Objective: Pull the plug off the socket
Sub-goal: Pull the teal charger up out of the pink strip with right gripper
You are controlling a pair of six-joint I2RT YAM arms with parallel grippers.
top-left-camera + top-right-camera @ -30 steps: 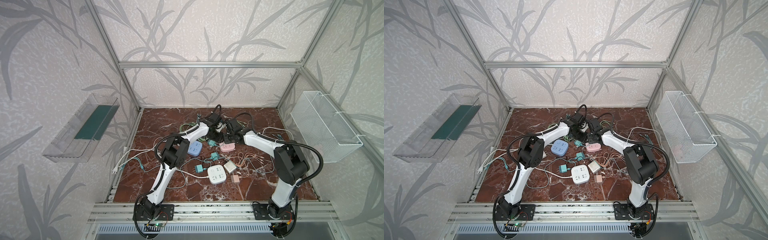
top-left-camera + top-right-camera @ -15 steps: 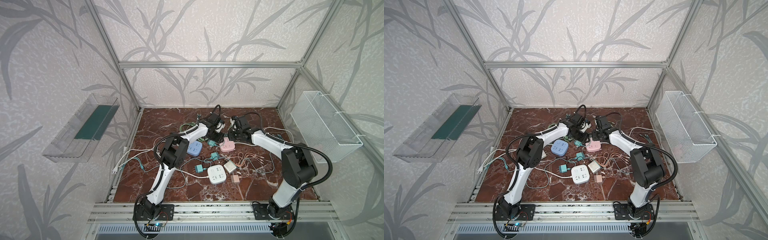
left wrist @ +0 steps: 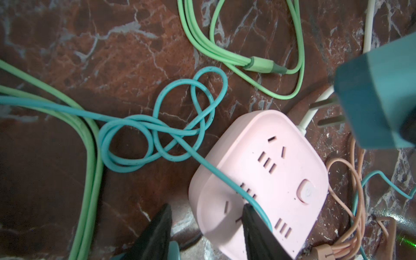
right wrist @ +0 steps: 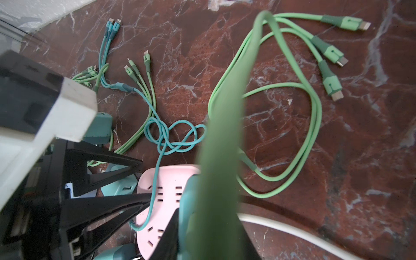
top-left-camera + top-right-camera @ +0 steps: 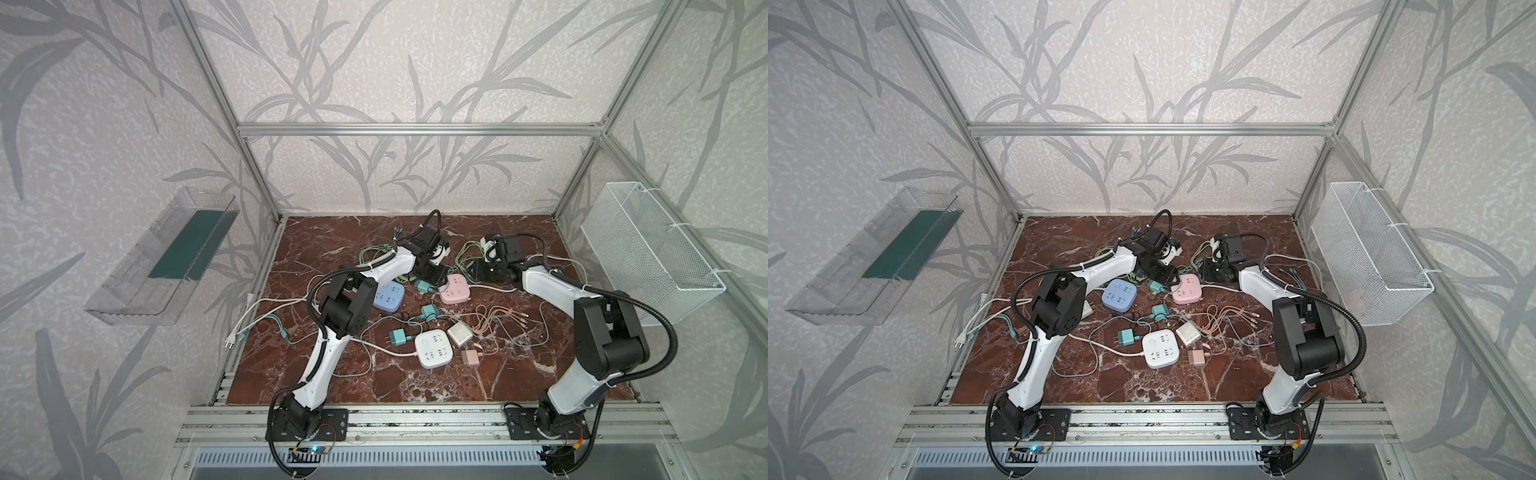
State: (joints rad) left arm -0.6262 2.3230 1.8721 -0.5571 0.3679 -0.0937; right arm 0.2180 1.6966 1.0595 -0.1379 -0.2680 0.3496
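The pink socket [image 5: 455,291] [image 5: 1187,290] lies on the marble floor, and a thin teal cable crosses its top [image 3: 270,168]. My left gripper [image 3: 206,206] is half open. Its jaws straddle one corner of the socket, one finger over the top face and the other beside the edge with a gap. My right gripper [image 4: 198,216] is shut on the teal plug [image 4: 188,202], whose green cable runs blurred past the camera. In the left wrist view the plug [image 3: 378,96] hangs above the socket's far side with both prongs bare and clear of the slots.
A blue socket [image 5: 388,297] and a white socket [image 5: 434,348] lie nearer the front, among teal chargers [image 5: 398,337], small adapters [image 5: 460,333] and orange cables [image 5: 498,320]. Green cables [image 4: 315,135] loop behind the pink socket. A wire basket [image 5: 648,249] hangs on the right wall.
My right gripper has drawn back to the right, away from the left gripper, carrying the plug. The left arm has stayed at the pink socket.
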